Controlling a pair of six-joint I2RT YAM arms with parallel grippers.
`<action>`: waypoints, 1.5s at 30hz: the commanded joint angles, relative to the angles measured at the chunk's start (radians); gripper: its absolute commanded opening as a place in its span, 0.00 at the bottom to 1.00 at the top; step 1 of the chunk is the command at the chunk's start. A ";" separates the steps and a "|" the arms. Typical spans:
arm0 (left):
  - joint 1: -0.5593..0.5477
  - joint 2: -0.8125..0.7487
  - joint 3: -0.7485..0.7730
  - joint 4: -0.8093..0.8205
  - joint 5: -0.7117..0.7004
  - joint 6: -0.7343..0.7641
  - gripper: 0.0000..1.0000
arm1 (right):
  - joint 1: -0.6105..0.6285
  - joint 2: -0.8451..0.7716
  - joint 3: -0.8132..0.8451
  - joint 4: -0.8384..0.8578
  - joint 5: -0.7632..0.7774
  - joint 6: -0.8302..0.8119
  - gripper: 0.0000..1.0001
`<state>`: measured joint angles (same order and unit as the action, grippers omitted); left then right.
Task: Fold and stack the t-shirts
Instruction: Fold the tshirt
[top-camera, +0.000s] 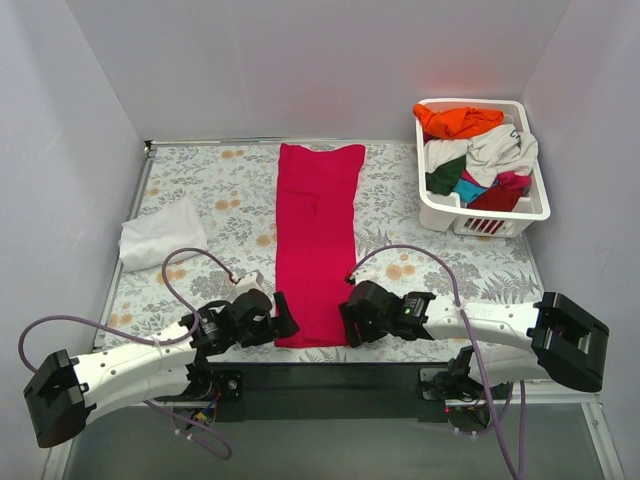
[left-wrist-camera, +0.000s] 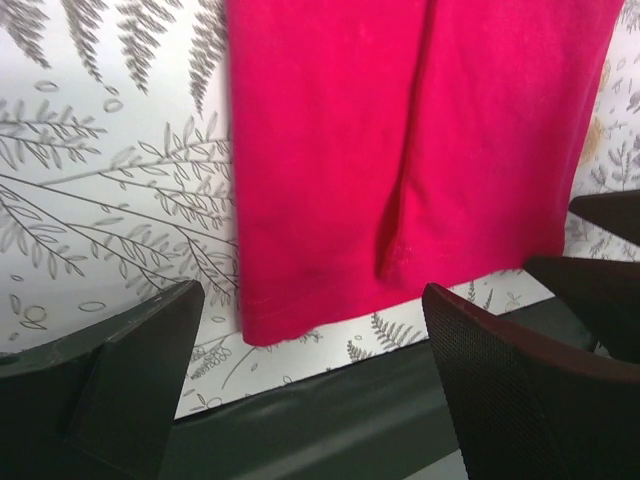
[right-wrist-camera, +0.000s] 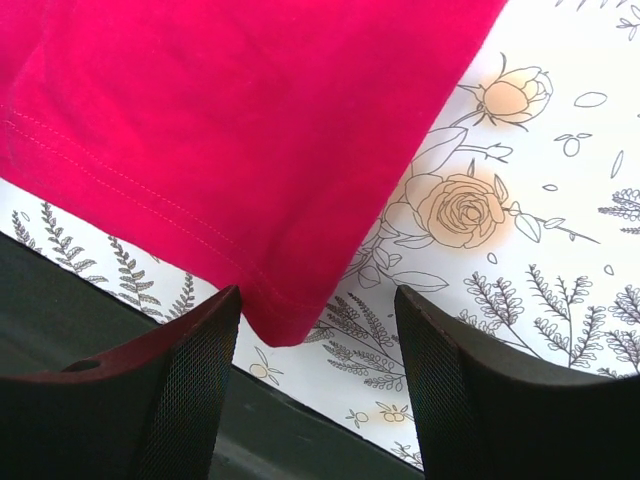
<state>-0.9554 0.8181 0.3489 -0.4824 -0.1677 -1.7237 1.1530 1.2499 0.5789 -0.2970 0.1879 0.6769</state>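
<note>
From above, the pink shirt (top-camera: 318, 240) is lying folded into a long narrow strip down the middle of the flowered table (top-camera: 210, 190), its near end reaching the front edge. A white shirt (top-camera: 162, 232) is lying folded well off to the left. At the far right, a white basket (top-camera: 436, 212) is holding an orange shirt (top-camera: 460, 122), an off-white one (top-camera: 500, 148), a green one (top-camera: 443, 178) and a teal one (top-camera: 467, 188), all heaped together. The left claw (top-camera: 285, 318) and the right claw (top-camera: 350, 322) are sitting low at the two near corners of the pink strip, one on each side.

In the left wrist view, the left claw (left-wrist-camera: 312, 330) is standing wide open and gripping nothing. The pink shirt's (left-wrist-camera: 400, 150) near left corner is lying flat on the table between and just beyond its fingers (left-wrist-camera: 120, 380).

In the right wrist view, the right claw (right-wrist-camera: 318, 300) is partly open with nothing in it. The pink shirt's (right-wrist-camera: 220, 130) stitched near right corner is pointing into the gap between its fingers (right-wrist-camera: 180, 390).
</note>
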 joint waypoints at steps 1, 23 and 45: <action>-0.063 0.013 -0.034 -0.085 0.002 -0.086 0.84 | 0.019 0.025 0.018 -0.008 0.004 0.021 0.57; -0.132 0.013 -0.071 -0.127 -0.046 -0.175 0.28 | 0.050 0.066 0.036 -0.004 0.016 0.035 0.32; -0.270 0.188 -0.021 -0.096 0.022 -0.091 0.00 | 0.050 0.045 0.055 -0.128 -0.102 -0.097 0.01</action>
<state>-1.1999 0.9691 0.3614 -0.4702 -0.2344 -1.8786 1.1942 1.3079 0.6140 -0.3145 0.1631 0.6300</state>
